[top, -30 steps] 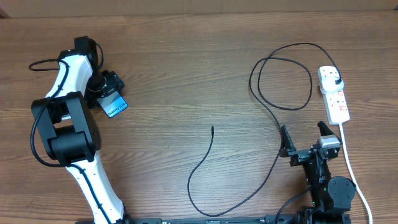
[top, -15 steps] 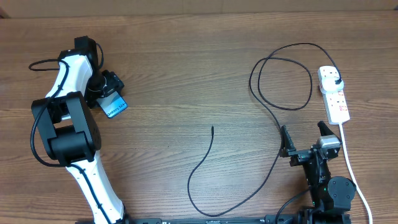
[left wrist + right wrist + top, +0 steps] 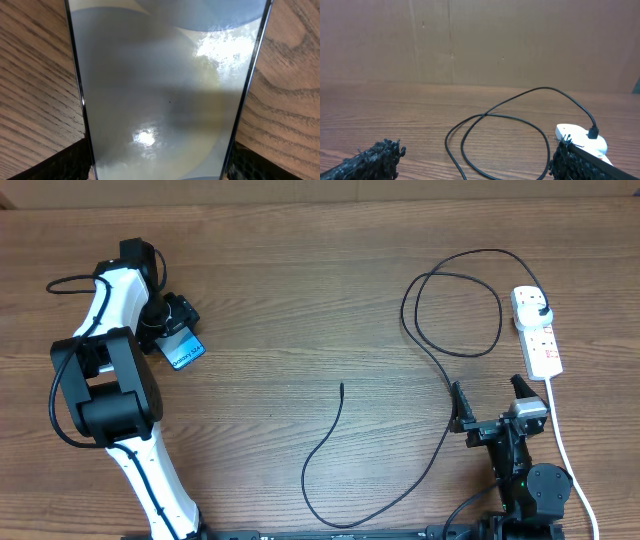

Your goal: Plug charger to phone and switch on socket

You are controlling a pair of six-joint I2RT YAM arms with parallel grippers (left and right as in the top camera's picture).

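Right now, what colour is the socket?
The socket is white with reddish marks, best seen from overhead.

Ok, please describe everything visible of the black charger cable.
The charger is a long, thin black cable lying loose on the wooden table. Its small connector tip lies free near the middle, touching nothing. The cable curves toward the near edge, climbs past the right gripper, makes one loop and ends in a black plug in the white power strip.

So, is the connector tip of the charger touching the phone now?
Apart. The overhead view shows the charger's connector tip lying alone, with a wide stretch of bare wood between it and the phone.
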